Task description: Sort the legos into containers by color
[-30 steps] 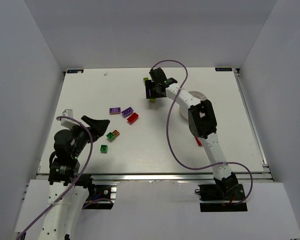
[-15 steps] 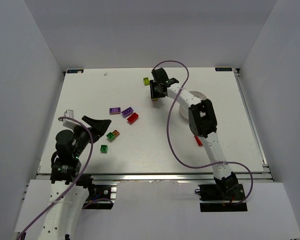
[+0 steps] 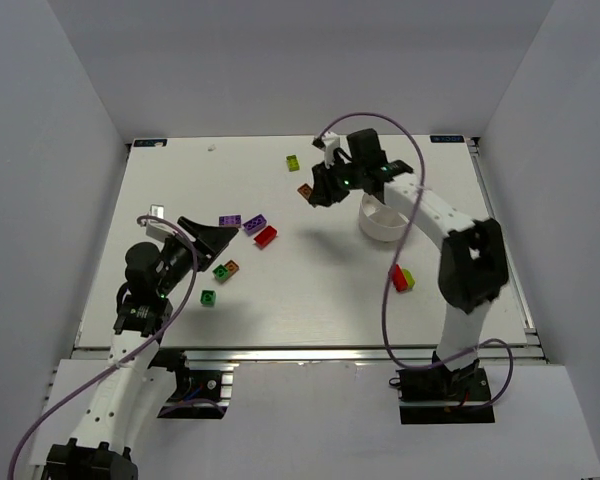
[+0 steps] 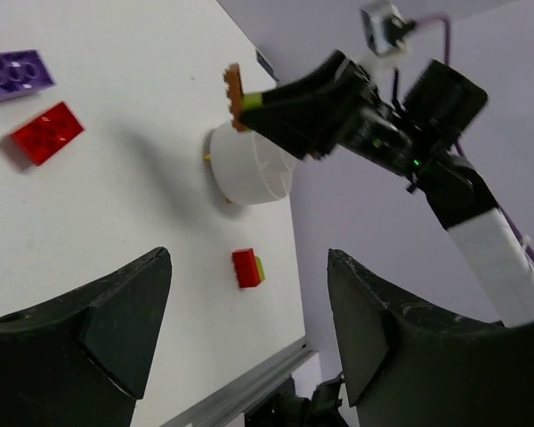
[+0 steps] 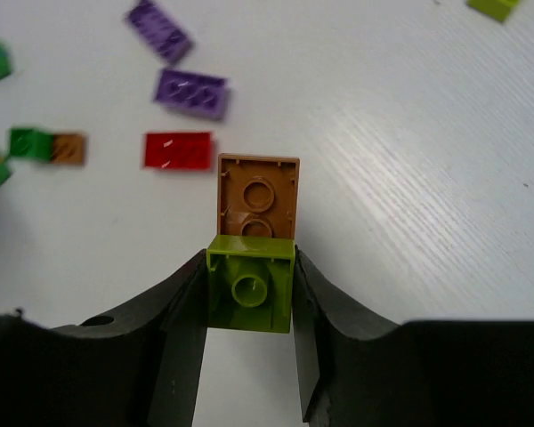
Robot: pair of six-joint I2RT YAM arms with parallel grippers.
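Observation:
My right gripper (image 3: 316, 190) is shut on a yellow-green lego (image 5: 249, 294) with an orange lego (image 5: 258, 196) stuck to its end, held above the table just left of the round white divided bowl (image 3: 380, 222). The left wrist view shows this pair (image 4: 238, 93) above the bowl (image 4: 249, 173). My left gripper (image 3: 208, 245) is open and empty, near a green lego (image 3: 221, 271) touching an orange one (image 3: 232, 266). Two purple legos (image 3: 230, 221) (image 3: 254, 223), a red one (image 3: 266, 236) and another green one (image 3: 208, 296) lie at mid-left.
A red lego joined to a yellow-green one (image 3: 403, 278) lies near the right arm; it also shows in the left wrist view (image 4: 247, 269). A lone yellow-green lego (image 3: 293, 162) lies at the far middle. Grey walls enclose the table.
The right arm's elbow has swung right and its gripper has shifted slightly right toward the bowl with the yellow-green and orange pair. The left gripper has moved a little up and right.

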